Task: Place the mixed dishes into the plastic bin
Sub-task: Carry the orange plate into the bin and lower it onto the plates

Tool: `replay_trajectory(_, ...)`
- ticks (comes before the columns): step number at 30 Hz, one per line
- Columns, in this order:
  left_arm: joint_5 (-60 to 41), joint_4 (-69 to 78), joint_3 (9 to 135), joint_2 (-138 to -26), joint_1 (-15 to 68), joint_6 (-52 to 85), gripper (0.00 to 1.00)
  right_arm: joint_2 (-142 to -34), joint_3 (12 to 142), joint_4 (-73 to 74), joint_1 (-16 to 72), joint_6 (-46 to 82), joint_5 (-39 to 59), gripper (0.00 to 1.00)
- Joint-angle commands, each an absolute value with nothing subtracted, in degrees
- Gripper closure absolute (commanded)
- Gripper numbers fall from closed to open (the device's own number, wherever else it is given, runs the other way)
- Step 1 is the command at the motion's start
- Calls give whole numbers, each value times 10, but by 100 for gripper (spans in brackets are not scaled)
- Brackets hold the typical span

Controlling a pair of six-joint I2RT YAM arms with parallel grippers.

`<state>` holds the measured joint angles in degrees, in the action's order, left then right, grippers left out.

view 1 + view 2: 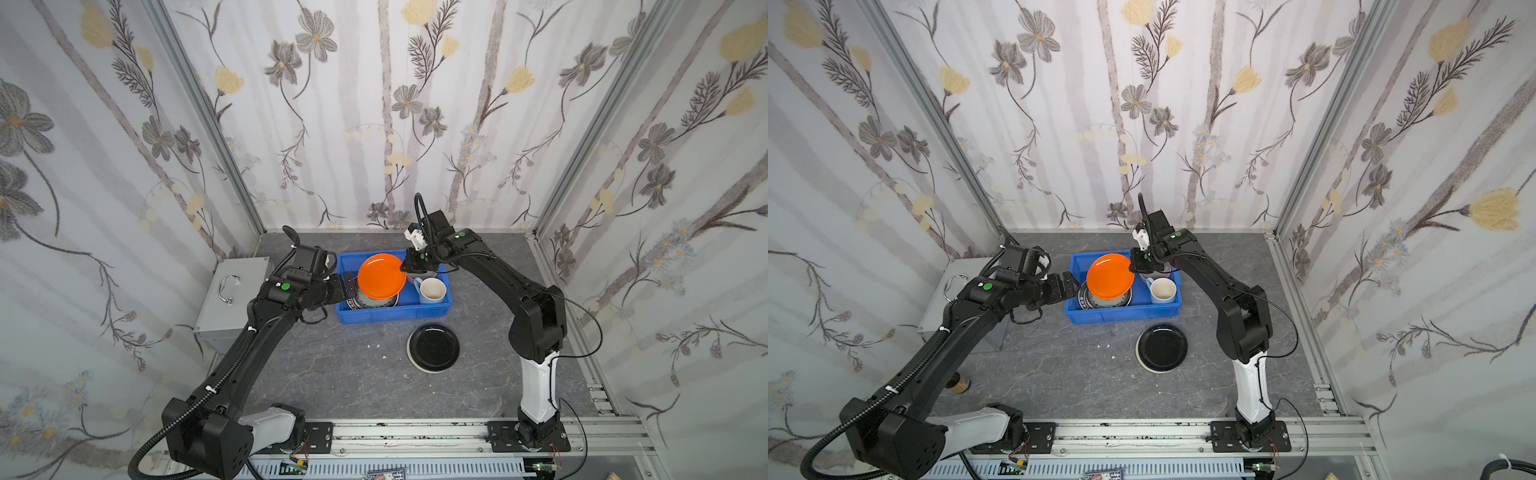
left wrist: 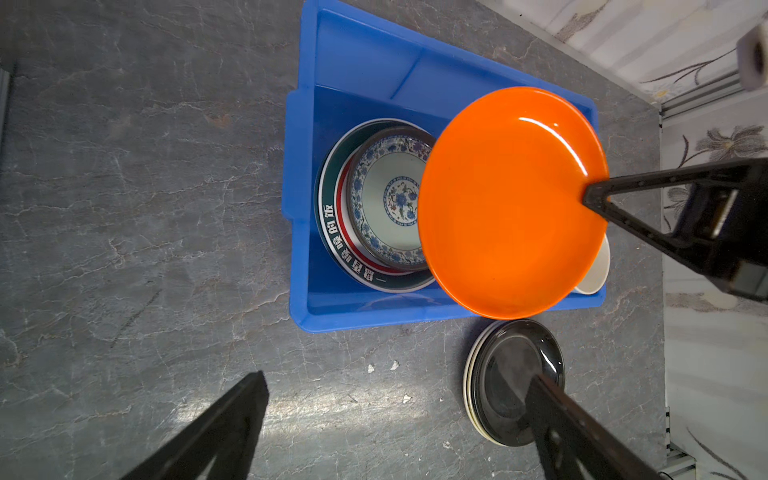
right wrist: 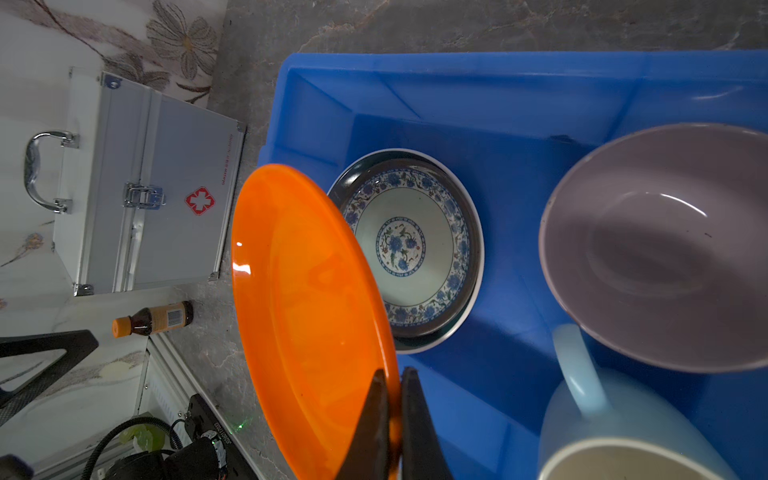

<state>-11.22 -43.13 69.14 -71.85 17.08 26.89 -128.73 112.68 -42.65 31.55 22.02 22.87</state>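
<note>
Grey surface, flowered walls. Tilted over the bin [image 1: 390,316] hangs the orange plate [image 1: 381,276], its 3 o'clock rim pinched in the closed right hand [image 1: 403,267]. Under it lie patterned plates [image 2: 386,208]; bowl [image 3: 656,249] and mug [image 1: 432,289] sit at the bin's 3 o'clock. Released at this tilt, it could slide off the stack or knock the mug. The left hand [image 1: 349,286], spread wide, crowds the bin's 9 o'clock rim. A black plate [image 1: 434,347] lies outside at 5 o'clock; case [image 1: 232,291] at 9.
</note>
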Motion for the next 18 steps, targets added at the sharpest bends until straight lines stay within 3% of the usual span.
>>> replay_trajectory(1,-148,-401,699,-740,156,247,0,-1333,1171,-442,321,220,235,95)
replay_trajectory(18,-216,-375,730,-828,108,225,0,-1467,1261,-443,324,238,248,93)
